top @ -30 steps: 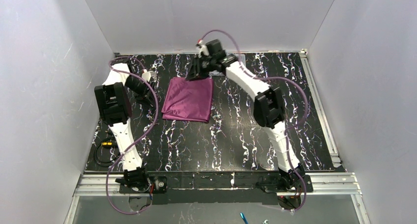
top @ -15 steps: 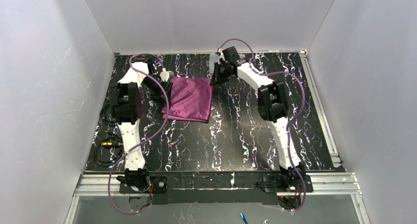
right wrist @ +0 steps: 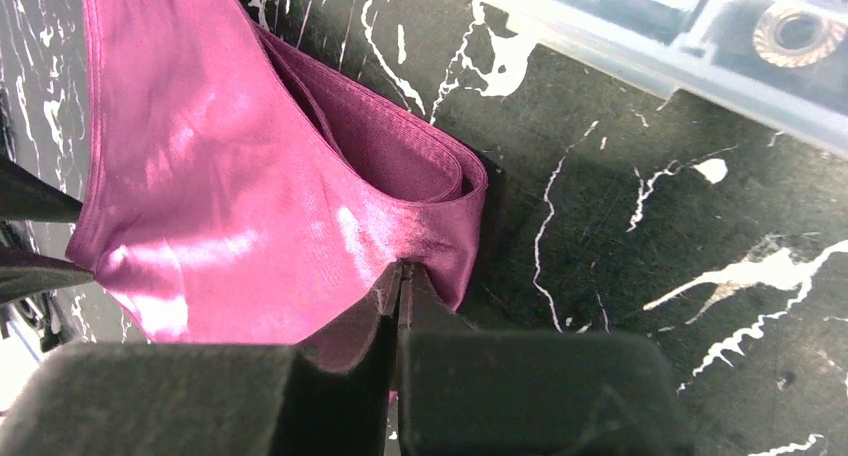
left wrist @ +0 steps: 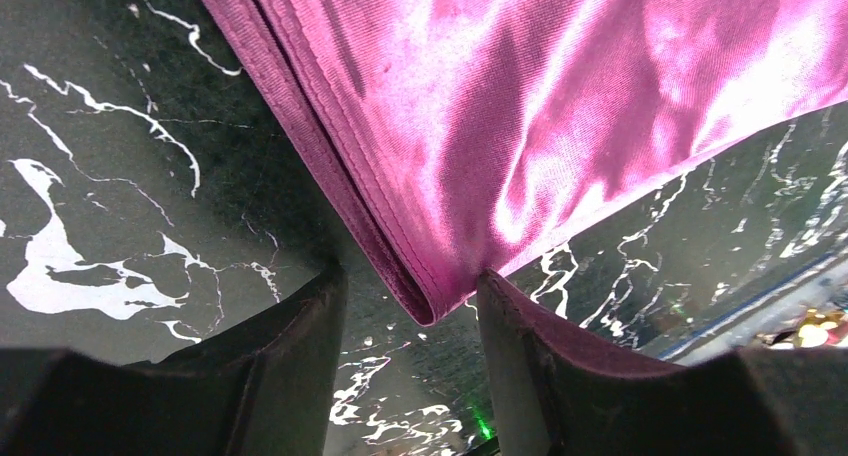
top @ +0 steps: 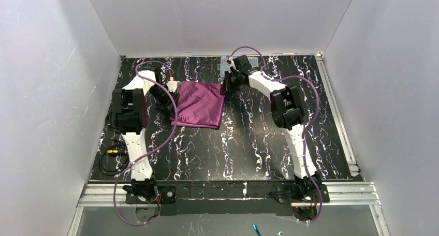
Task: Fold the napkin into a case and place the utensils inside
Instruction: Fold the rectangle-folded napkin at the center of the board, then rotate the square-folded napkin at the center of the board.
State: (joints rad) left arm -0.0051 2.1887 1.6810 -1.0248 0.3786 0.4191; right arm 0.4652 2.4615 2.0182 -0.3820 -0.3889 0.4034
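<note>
The plum-purple napkin (top: 199, 104) lies folded in layers as a broad flat rectangle, not a narrow case, on the black marbled table (top: 248, 143). My left gripper (top: 174, 100) is at its left side. In the left wrist view the left gripper (left wrist: 410, 296) is open, with a folded corner of the napkin (left wrist: 520, 106) reaching between the fingers (left wrist: 290, 346) without touching them. My right gripper (top: 226, 86) is at the far right corner. In the right wrist view the right gripper (right wrist: 402, 276) is shut on the napkin's (right wrist: 220, 176) top layer. The utensils are out of view.
A clear plastic compartment box (right wrist: 700, 46) holding metal nuts sits just beyond the napkin's far right corner. Loose cables (top: 110, 158) lie at the table's left edge. An aluminium rail (top: 336, 112) borders the right side, and white walls close in all round.
The left arm swung right, bringing its open gripper to the napkin's left side. The right gripper moved from the far edge to the far right corner and shut on the cloth.
</note>
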